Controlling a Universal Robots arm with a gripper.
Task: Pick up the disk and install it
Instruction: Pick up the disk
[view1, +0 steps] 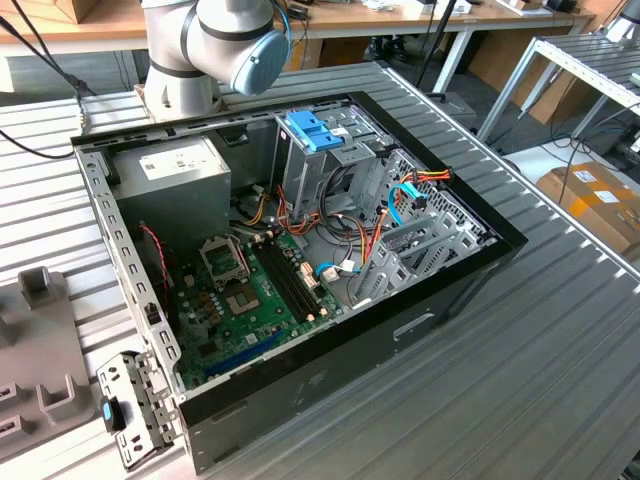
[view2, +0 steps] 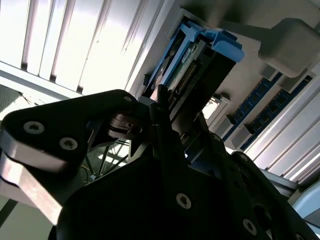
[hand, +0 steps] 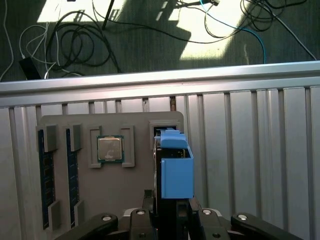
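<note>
The disk (hand: 174, 167) stands on edge between my fingers, silver with blue plastic side rails; in the second wrist view the disk (view2: 197, 62) shows its connector end and blue rails. My gripper (hand: 171, 201) is shut on its lower part, one finger on each flat side. The disk is over a rectangular slot (hand: 165, 126) in a grey holder plate (hand: 135, 180). I cannot tell whether it still touches the slot. The open computer case (view1: 300, 250) lies on the table in the exterior view, with a drive cage (view1: 330, 165) under a blue cap (view1: 314, 128).
The holder plate also carries a processor chip (hand: 110, 149) and two memory sticks (hand: 45, 170). Beyond the table edge (hand: 160, 82), cables lie on the floor. Inside the case are a grey power supply (view1: 170, 180), a green motherboard (view1: 240, 300) and loose cables (view1: 400, 195). The arm's base (view1: 200, 50) stands behind the case.
</note>
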